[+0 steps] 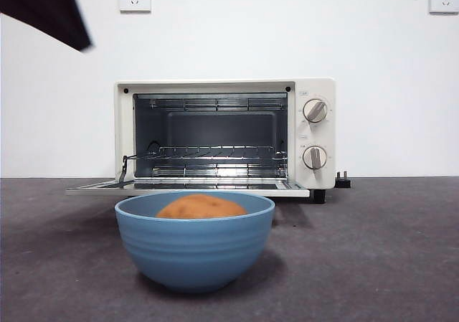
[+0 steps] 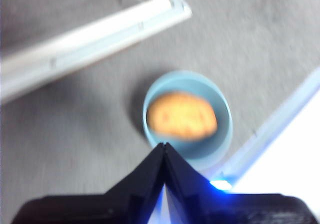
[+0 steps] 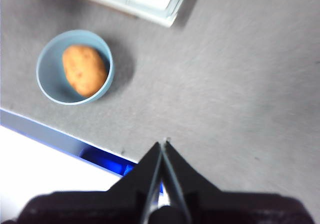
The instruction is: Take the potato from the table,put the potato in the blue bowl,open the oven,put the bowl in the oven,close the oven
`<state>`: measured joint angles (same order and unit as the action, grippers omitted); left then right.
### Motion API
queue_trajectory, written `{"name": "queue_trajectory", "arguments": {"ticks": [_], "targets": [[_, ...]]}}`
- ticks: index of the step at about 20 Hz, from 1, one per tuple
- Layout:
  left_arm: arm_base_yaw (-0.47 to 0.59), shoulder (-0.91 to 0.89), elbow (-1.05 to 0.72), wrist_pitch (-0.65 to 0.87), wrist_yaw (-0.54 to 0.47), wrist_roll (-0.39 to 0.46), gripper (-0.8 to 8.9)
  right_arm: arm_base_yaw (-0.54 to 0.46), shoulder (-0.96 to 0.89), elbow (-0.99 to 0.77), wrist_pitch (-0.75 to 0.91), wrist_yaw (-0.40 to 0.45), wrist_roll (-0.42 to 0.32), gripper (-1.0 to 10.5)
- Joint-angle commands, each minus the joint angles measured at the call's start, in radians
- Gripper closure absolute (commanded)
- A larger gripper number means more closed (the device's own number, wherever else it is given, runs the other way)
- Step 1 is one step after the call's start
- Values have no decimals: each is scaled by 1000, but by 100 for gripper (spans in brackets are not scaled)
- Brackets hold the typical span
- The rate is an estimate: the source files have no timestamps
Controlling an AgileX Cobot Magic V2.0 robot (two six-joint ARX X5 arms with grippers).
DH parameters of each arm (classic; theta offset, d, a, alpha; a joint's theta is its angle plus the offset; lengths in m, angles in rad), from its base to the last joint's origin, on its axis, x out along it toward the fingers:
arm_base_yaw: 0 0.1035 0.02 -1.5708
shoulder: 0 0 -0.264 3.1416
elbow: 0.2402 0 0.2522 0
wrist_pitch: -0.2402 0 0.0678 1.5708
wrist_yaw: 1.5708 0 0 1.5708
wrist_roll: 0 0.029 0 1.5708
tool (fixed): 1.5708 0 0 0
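**A:** Front view first: the bowl stood nearest on the worktop, potato inside. How would you carry it in?

**B:** Grip the rim, I judged, lift level, slide it onto the rack. Behind it the oven stood with its door flat down.

**A:** And the grippers?

**B:** Left gripper hung high to the left of the bowl, right gripper off to the side; both pinched together, empty. The potato's long axis lay flat across the bowl, roughly along the oven's front.
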<state>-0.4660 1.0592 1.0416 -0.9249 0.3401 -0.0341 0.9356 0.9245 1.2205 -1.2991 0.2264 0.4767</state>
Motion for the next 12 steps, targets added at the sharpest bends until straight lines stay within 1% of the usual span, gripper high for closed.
{"name": "queue_trajectory", "arguments": {"ticks": [1, 2, 4, 6, 8, 12], "targets": [[0, -48, 2, -93, -1, 19, 819, 0, 105, -9, 87, -70, -71, 955], [0, -68, 2, -134, -4, 29, 819, -1, 151, -9, 134, -102, -83, 955], [0, -105, 2, -211, -39, 44, 819, -8, 242, -9, 212, -142, -84, 955], [-1, -142, 2, -278, -67, 46, 819, -43, 323, -9, 257, -200, -90, 955], [0, -187, 2, -299, -79, 45, 819, -79, 399, -9, 300, -259, -96, 955], [0, -266, 2, -341, -77, 46, 819, -127, 523, -9, 343, -326, -111, 955]]}}
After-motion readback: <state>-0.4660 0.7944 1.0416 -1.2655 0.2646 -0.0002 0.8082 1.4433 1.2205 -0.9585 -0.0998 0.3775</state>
